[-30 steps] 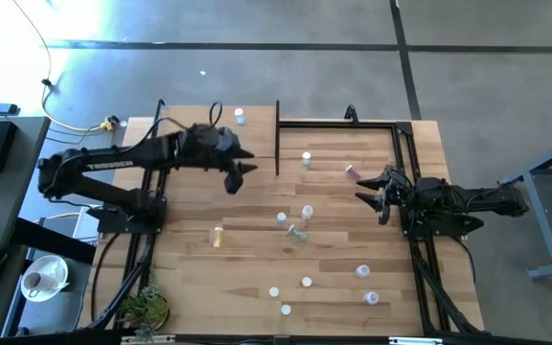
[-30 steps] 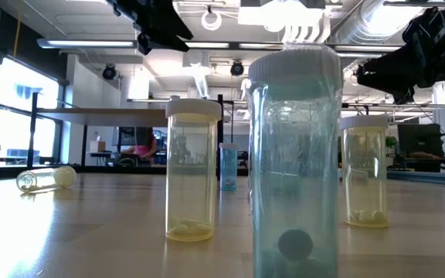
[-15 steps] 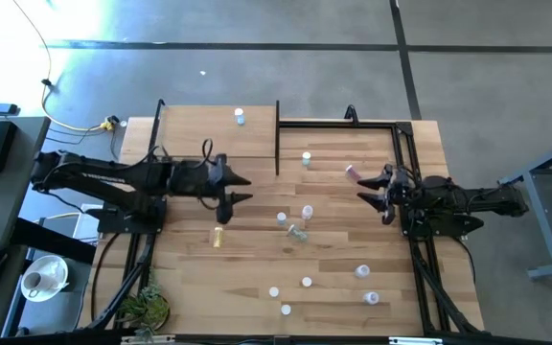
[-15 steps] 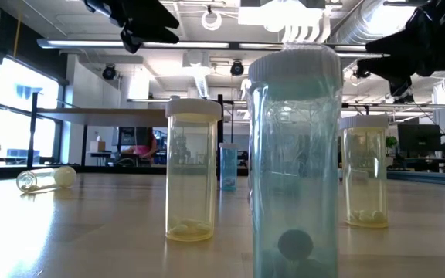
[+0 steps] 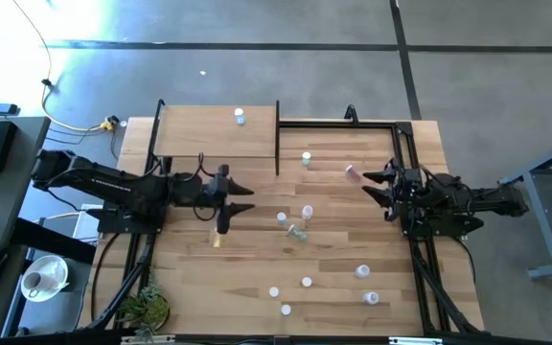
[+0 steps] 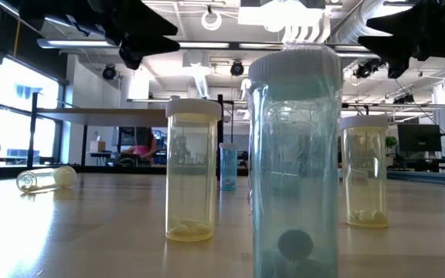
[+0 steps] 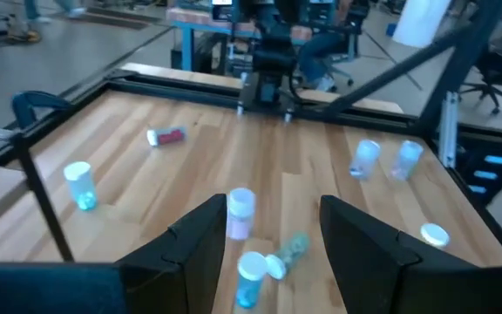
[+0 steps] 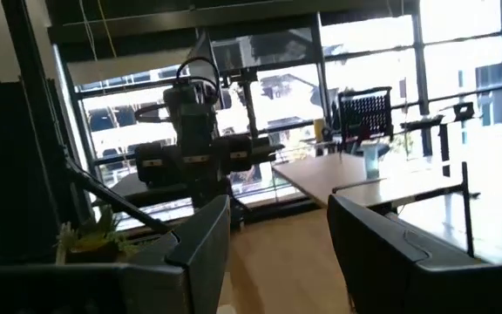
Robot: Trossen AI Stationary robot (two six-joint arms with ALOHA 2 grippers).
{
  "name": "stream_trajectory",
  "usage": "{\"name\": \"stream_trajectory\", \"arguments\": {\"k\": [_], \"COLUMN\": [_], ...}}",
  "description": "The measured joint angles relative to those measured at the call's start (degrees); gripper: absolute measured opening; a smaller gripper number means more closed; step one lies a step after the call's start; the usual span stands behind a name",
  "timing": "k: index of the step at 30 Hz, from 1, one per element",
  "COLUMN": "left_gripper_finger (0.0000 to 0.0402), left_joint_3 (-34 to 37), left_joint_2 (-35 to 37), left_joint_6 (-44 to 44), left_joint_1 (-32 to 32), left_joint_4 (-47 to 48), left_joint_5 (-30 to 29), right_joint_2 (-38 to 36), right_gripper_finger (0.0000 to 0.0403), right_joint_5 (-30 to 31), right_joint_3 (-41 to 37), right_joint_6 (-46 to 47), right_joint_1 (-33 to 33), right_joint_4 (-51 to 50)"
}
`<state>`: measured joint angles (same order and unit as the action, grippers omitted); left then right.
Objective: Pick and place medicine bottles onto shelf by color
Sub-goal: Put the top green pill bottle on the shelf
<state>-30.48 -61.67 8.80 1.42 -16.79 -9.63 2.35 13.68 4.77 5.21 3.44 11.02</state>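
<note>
Several medicine bottles stand or lie scattered on the wood table. A pink one (image 5: 306, 212), a blue one (image 5: 282, 219) and a green one lying on its side (image 5: 297, 231) are at mid-table. A yellow one (image 5: 217, 237) lies nearer the left, and a pink one (image 5: 351, 173) lies at the right. One pale blue bottle (image 5: 240, 117) stands on the shelf (image 5: 199, 139) at the far left. My left gripper (image 5: 245, 198) hovers open above the table, left of the middle group; the pink bottle (image 7: 240, 212) shows ahead between its fingers. My right gripper (image 5: 370, 187) hangs open beside the lying pink bottle, holding nothing.
More bottles stand near the front edge (image 5: 307, 282), (image 5: 362, 272), (image 5: 372, 298), and a teal one (image 5: 306, 159) stands at the far middle. A black post (image 5: 277, 134) rises at the shelf's right edge. A black frame (image 5: 401, 144) runs along the right side. A plant (image 5: 147, 309) sits at the front left corner.
My left gripper has come away from the shelf toward the table's near edge and sunk lower, tipping from a downward slant to nearly level; it stays open. My right gripper has tipped upward a little in place.
</note>
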Motion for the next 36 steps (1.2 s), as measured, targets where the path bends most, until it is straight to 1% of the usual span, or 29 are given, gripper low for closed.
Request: {"name": "stream_trajectory", "arguments": {"k": [6, 9, 11, 14, 18, 23, 27, 31, 34, 36], "left_gripper_finger": [0.0175, 0.0175, 0.0175, 0.0175, 0.0175, 0.0175, 0.0175, 0.0175, 0.0175, 0.0175], "left_joint_3": [0.0, 0.0, 0.0, 0.0, 0.0, 0.0, 0.0, -0.1, -0.1, -0.1], "left_joint_2": [0.0, 0.0, 0.0, 0.0, 0.0, 0.0, 0.0, 0.0, 0.0, 0.0], "left_joint_6": [0.0, 0.0, 0.2, 0.1, 1.1, 1.6, 3.0, 3.0, 3.0, 3.0], "left_joint_1": [2.9, 4.3, 5.1, 6.0, 6.8, 6.9, 6.8, 6.8, 6.8, 6.8], "left_joint_4": [-1.1, -1.0, -0.8, -0.7, -0.6, 2.2, 4.2, 4.6, 4.6, 4.6], "left_joint_5": [0.6, 2.5, 3.9, 5.2, 5.2, 5.2, 5.2, 5.2, 5.2, 5.2], "right_joint_2": [0.0, 1.1, 3.1, 7.5, 15.7, 25.8, 32.3, 37.3, 40.2, 41.6], "right_gripper_finger": [0.0186, 0.0186, 0.0186, 0.0186, 0.0186, 0.0186, 0.0186, 0.0186, 0.0192, 0.0202], "right_joint_5": [2.7, 2.9, 3.1, 7.1, 14.2, 20.6, 22.4, 22.7, 22.4, 20.7], "right_joint_3": [0.3, 2.9, 5.3, 9.4, 16.0, 25.6, 32.7, 39.0, 43.2, 45.9], "right_joint_6": [-5.7, -7.4, -8.6, -10.5, -10.2, -7.9, -4.4, -2.2, -1.1, -1.1], "right_joint_1": [0.0, 0.0, 0.0, -0.1, -0.1, -0.1, -1.0, -3.5, -6.3, -8.6], "right_joint_4": [4.7, 4.7, 4.5, 1.8, -4.4, -14.9, -23.3, -31.6, -37.2, -40.4]}}
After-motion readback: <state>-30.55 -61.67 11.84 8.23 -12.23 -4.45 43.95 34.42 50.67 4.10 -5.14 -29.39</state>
